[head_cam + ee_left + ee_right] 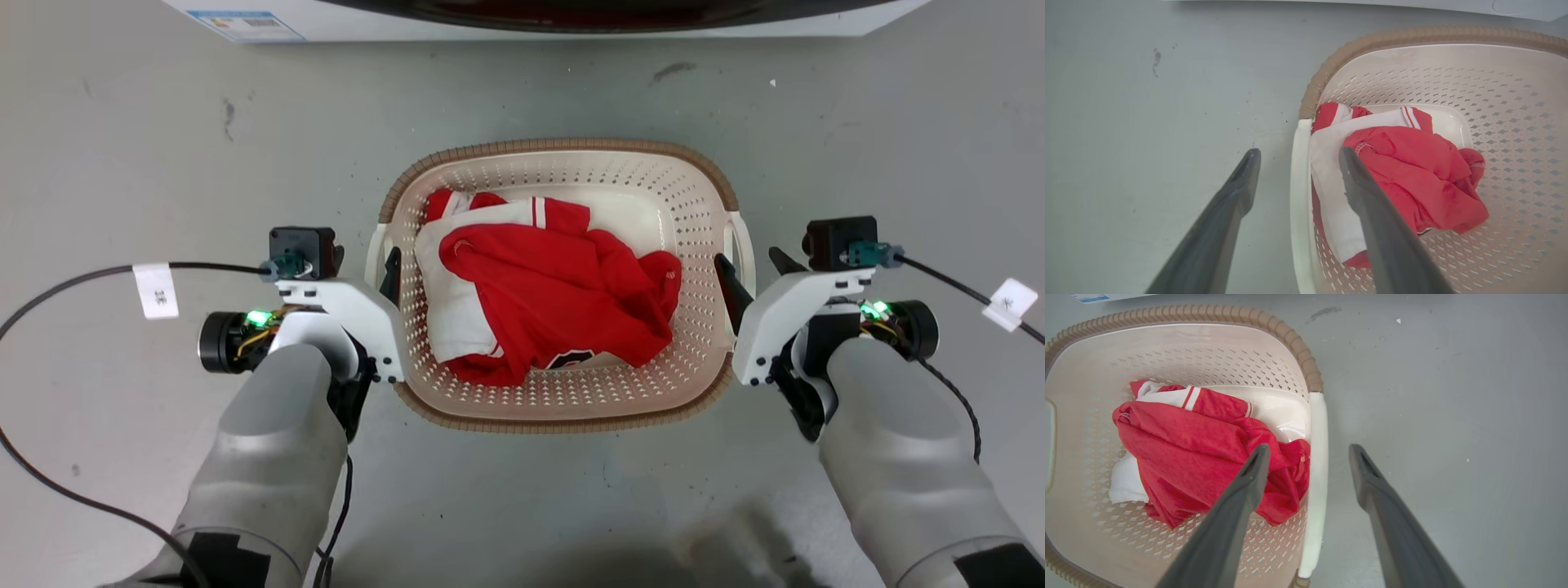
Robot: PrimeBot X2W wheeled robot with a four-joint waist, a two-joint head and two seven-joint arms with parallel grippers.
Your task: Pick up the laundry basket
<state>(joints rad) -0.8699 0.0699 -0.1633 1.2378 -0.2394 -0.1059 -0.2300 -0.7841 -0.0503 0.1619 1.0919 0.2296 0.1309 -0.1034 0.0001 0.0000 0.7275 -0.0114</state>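
Observation:
The cream laundry basket with a brown woven-look rim sits on the grey floor straight ahead, with red and white clothes inside. My left gripper is open and straddles the basket's white left handle, one finger inside the wall and one outside. On the other side my right gripper is open in the same way around the white right handle. In the wrist views each handle lies in the gap between the left gripper's and the right gripper's fingers, untouched.
A white washer stands just beyond the basket at the top edge. Black cables trail over the floor beside both wrists. Bare grey floor lies to the left, right and front of the basket.

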